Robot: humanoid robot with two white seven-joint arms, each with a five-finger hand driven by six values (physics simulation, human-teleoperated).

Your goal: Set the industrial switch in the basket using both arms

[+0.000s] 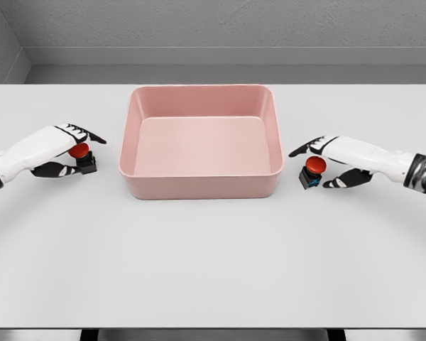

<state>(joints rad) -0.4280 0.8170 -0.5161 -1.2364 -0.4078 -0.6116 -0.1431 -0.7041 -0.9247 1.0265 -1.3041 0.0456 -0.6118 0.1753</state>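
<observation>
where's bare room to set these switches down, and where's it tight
Bare: the basket's floor, and the broad table stretch in front of it. Tight: the gaps beside each basket wall, where the left hand and right hand close around their red switches.

A broad, flat table with a smooth pale grey-white top [213, 270] fills most of the view, its near edge running across the bottom. Beyond its far edge stands a rough-textured grey wall [227, 21], with a lighter grey band [227, 55] along its foot. At the far left, a second grey wall [0, 46] meets it in a corner.
</observation>
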